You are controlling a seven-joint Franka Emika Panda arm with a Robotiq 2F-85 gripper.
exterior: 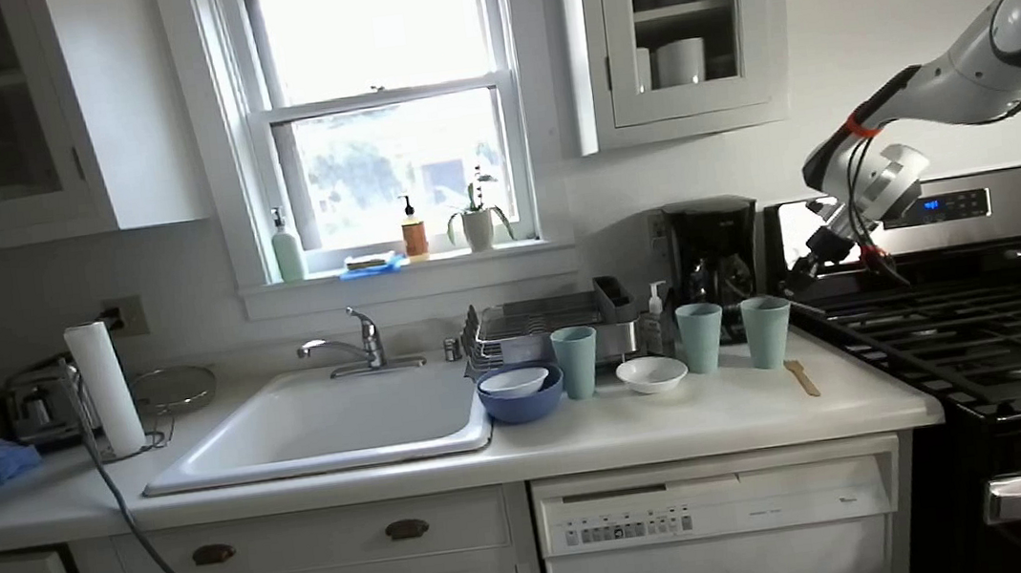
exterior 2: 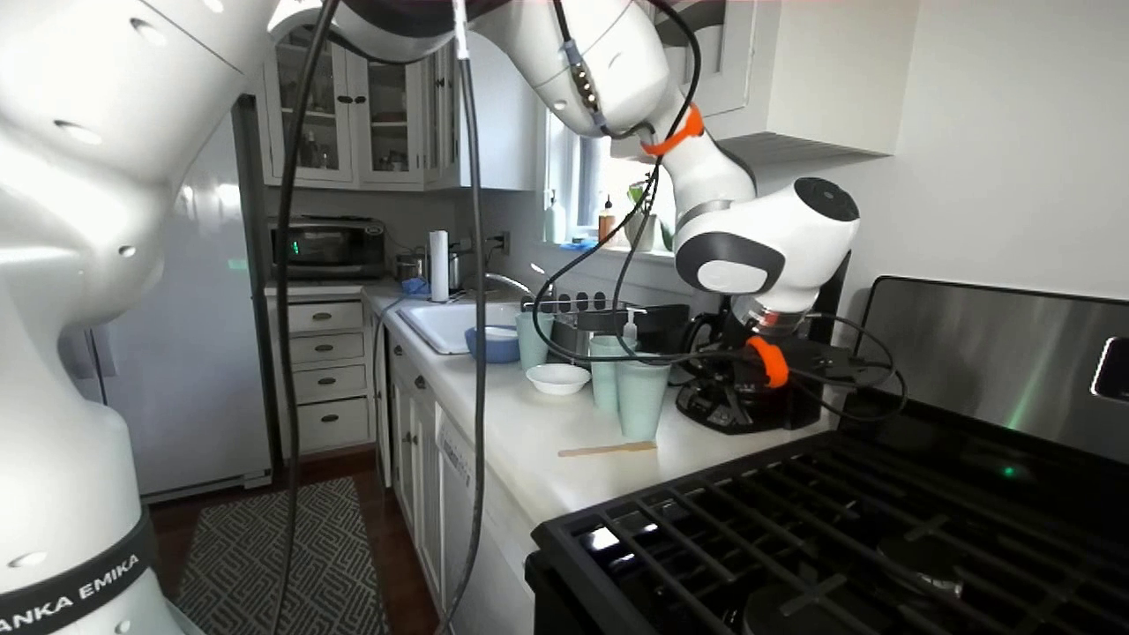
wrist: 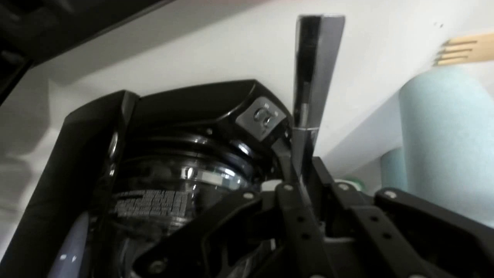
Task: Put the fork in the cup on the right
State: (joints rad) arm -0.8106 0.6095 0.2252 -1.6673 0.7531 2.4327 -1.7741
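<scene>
The cup on the right is a pale teal-green tumbler, upright on the counter and also in an exterior view. In the wrist view a teal cup fills the right side. A wooden fork lies flat before the right cup; it also shows in an exterior view, and its tines show in the wrist view. My gripper hangs tilted, just right of and above the right cup. In the wrist view its fingers are close together around a shiny metal piece, handle-like, its kind unclear.
The black coffee maker stands close behind the right cup. Two more teal cups, a white bowl and a blue bowl stand left. The black stove adjoins the counter. Cables loop from the arm.
</scene>
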